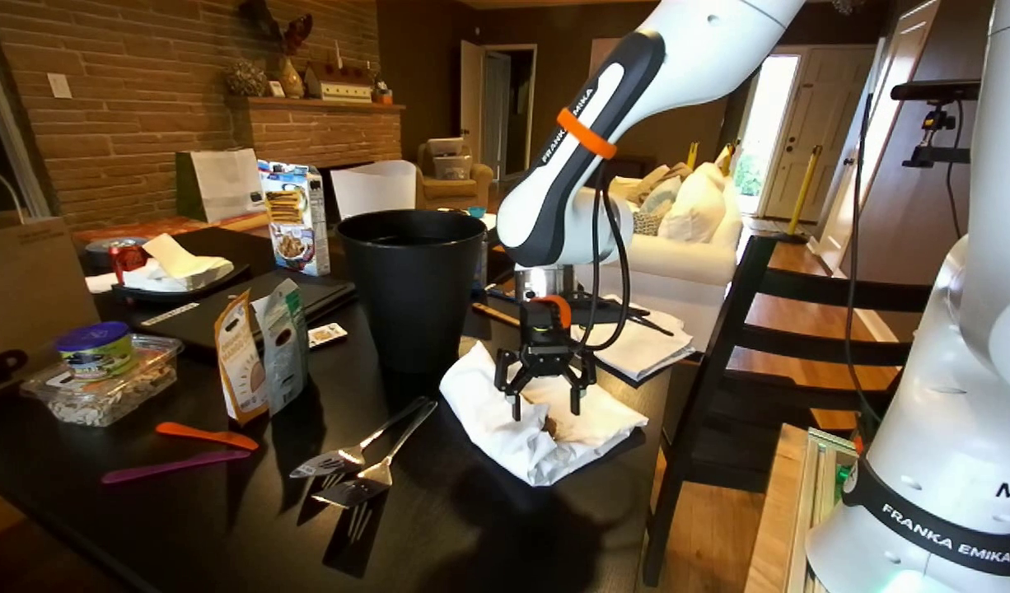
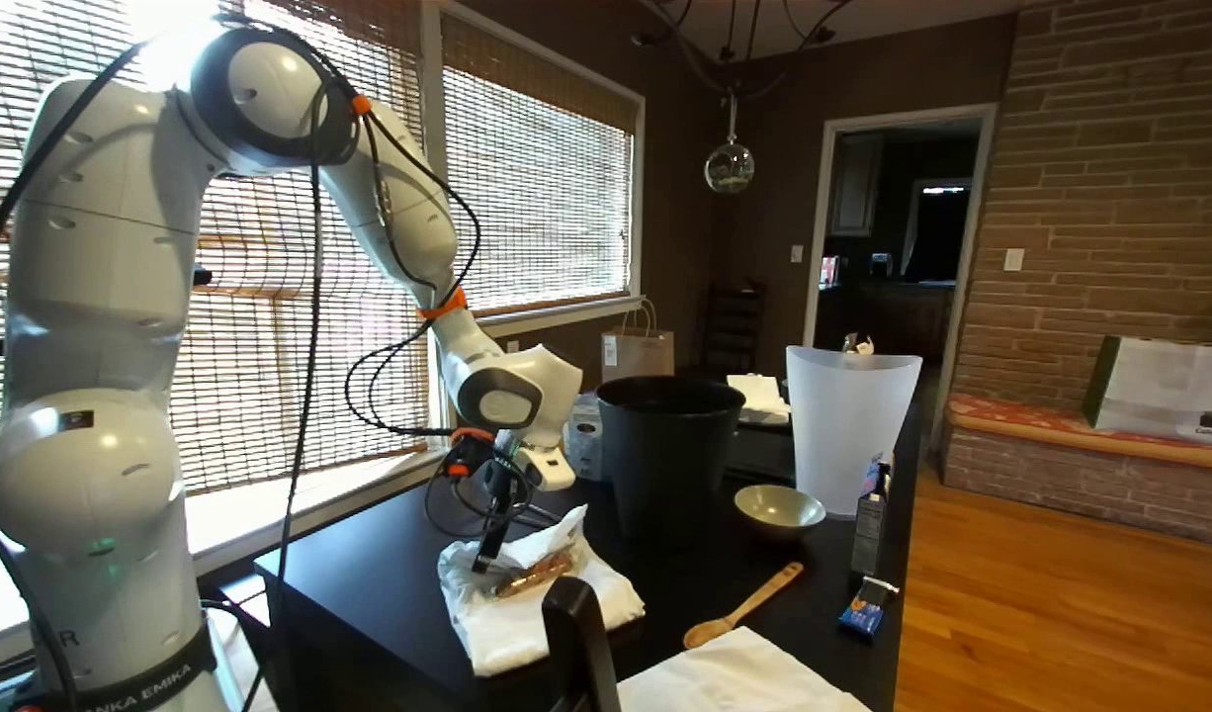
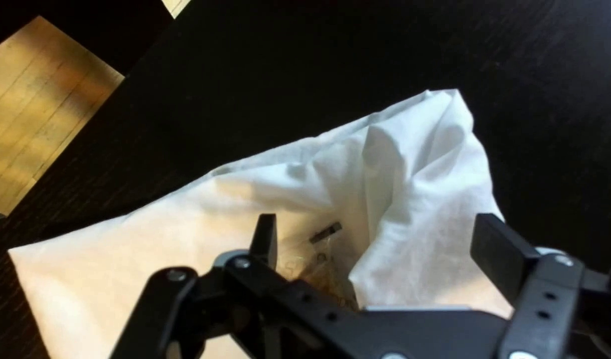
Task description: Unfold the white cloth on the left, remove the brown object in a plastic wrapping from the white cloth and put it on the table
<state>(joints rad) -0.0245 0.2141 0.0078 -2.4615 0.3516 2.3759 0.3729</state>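
End effector point(image 1: 546, 405) above the white cloth point(image 1: 591, 432), jaws spread wide. Just below it: brown object in plastic wrapping point(image 2: 537, 576), lying on the white cloth. White cloth wrinkled, resting on the desk point(image 2: 369, 578). Farther out from the end effector: black bin point(image 1: 414, 288), upright; two metal utensils point(image 1: 376, 473).

On the desk point(image 2: 364, 559): one black bin point(image 1: 410, 288), two standing pouches point(image 1: 243, 362), two metal utensils point(image 1: 376, 473), one bowl point(image 2: 779, 506), one wrapped brown object point(image 2: 539, 574).
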